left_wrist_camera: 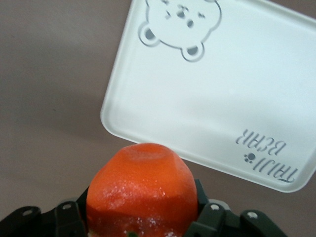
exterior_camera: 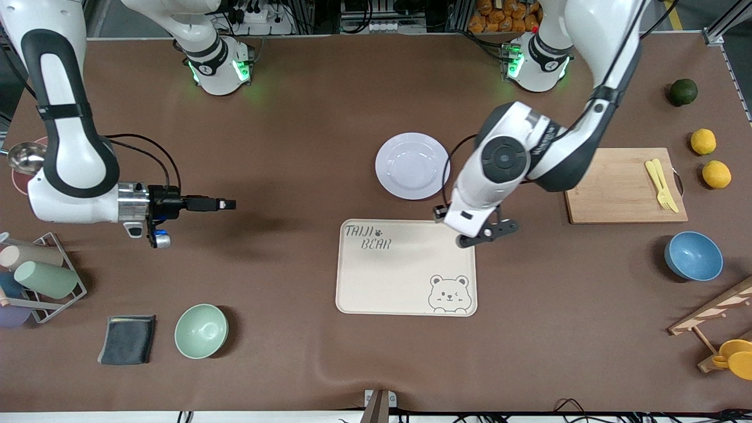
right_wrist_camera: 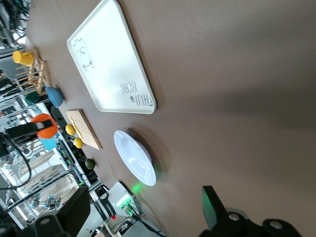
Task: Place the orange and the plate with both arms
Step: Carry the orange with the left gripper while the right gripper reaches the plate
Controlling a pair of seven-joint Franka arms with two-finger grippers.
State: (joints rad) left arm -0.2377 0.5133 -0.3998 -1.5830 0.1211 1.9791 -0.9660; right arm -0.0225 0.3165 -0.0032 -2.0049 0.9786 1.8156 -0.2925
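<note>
Orange and round, the orange sits tight between the fingers of the left claw. This claw hangs over the corner of the tray that is toward the left arm's end of the desk and closest to the plate. In the left wrist view the fruit fills the space between the black fingers, with the tray and its bear drawing below it.

The plate is pale and round. It lies flat on the brown desk, just beside the tray and farther from the front camera than the tray. Nothing is on the plate. Nothing is on the tray either.

The right claw is up over bare desk toward the right arm's end, well apart from the plate and the tray. It points sideways toward the middle of the desk. Its fingers are spread wide and hold nothing. The right arm is moving.

A green bowl and a dark cloth lie near the front camera at the right arm's end. A blue bowl, a wooden board and two yellow fruits lie at the left arm's end.
</note>
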